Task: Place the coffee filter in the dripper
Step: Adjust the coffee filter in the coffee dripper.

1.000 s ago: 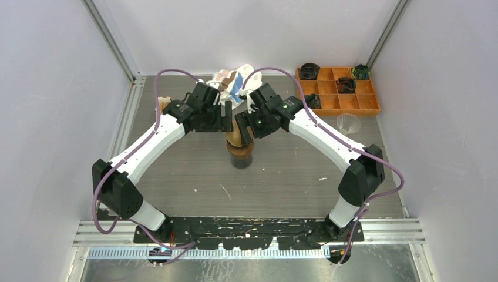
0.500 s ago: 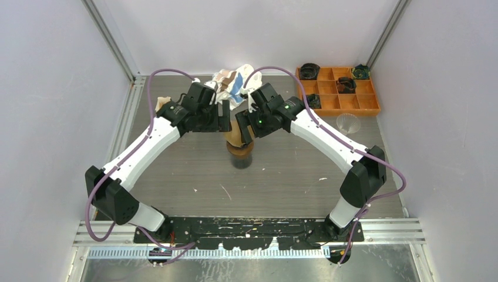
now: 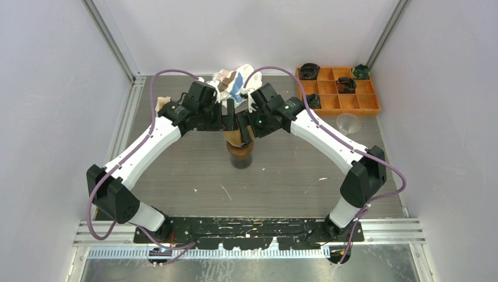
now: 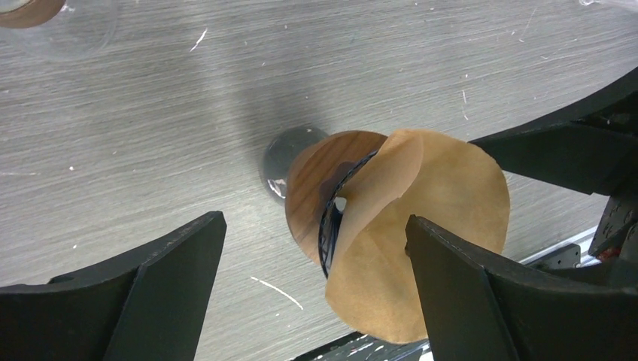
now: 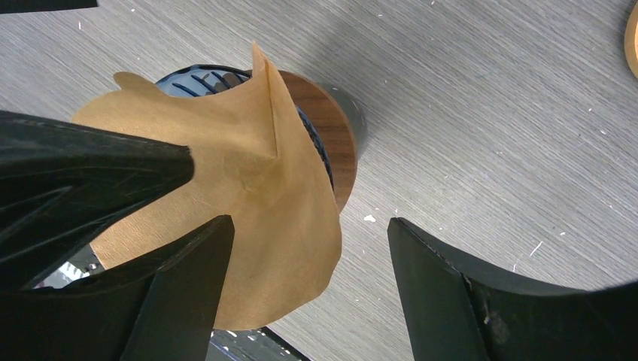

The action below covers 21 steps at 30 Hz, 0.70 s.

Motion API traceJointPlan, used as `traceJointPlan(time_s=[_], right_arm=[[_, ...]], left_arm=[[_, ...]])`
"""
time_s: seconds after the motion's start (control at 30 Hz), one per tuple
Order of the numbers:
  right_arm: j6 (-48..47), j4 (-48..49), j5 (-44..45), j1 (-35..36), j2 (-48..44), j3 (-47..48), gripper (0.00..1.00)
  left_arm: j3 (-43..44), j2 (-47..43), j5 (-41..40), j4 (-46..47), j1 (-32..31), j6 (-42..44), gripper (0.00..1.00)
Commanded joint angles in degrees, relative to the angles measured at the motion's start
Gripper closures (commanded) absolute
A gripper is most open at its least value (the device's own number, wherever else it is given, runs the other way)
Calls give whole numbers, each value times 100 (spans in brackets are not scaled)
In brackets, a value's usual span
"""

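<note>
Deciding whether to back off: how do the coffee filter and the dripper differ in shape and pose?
The coffee filter is tan paper, creased and lopsided; the dripper is a round wooden collar around a dark ribbed cone. The coffee filter tilts and overhangs one side; the dripper stands upright. Both share one spot, touching.

Left gripper shifted right, now just beside right gripper over coffee filter; left elbow swung left.

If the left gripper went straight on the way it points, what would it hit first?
The left gripper would likely meet the filter first, draped over the dripper; depth is unclear.
</note>
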Motion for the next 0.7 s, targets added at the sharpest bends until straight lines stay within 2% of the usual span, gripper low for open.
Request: traceJointPlan(time_s=[0.0,0.17,0.43,0.67], right_arm=[[72,233,-38,0,-363,16,19],[90,267,-91,2,-420,-25,19],[88,285,-165,2,-525,-100,18],[-1,295,-109,-2,-625,-348,18]], left_arm=[[90,219,218,518,4,4,7],[150,474,217,605,4,3,7],[141,580,-458,490,8,104,9],[80,588,-584,453,4,115,10]])
